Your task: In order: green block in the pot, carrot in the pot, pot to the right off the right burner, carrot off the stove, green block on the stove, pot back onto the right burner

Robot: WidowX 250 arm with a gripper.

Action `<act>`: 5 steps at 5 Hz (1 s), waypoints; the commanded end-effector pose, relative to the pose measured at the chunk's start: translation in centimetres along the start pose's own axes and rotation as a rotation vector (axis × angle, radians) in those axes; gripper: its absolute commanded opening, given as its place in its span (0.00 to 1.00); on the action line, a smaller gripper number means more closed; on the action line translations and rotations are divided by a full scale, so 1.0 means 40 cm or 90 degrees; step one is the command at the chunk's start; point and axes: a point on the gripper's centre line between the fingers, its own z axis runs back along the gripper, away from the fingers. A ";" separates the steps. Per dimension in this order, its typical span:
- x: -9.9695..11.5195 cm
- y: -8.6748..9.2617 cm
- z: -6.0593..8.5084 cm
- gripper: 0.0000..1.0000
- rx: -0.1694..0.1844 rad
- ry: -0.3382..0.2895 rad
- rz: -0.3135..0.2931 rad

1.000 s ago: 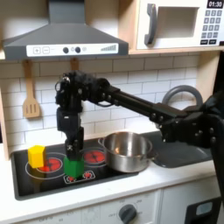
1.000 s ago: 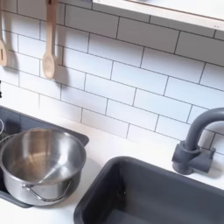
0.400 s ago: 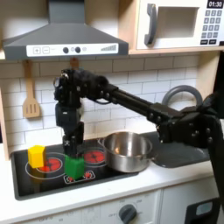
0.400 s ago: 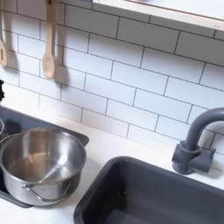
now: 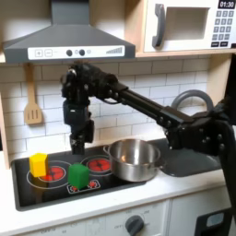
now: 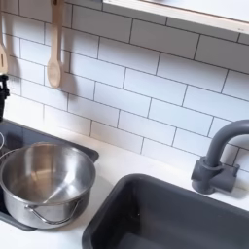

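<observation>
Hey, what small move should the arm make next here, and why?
Probably slide toward the first exterior view's right. The gripper hangs above the green block, which sits on the stove; the pot looks empty in both exterior views. Which step this is I cannot tell.

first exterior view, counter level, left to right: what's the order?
Yellow block → green block on the stove → pot → sink. The gripper hangs above the green block, apart from it.
</observation>
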 end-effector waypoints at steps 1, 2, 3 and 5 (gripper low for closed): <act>-0.070 -0.090 0.001 1.00 -0.024 0.028 -0.129; -0.097 -0.120 -0.003 1.00 -0.032 0.033 -0.172; -0.138 -0.142 0.001 1.00 -0.047 0.040 -0.236; -0.227 -0.163 0.002 1.00 -0.055 0.061 -0.362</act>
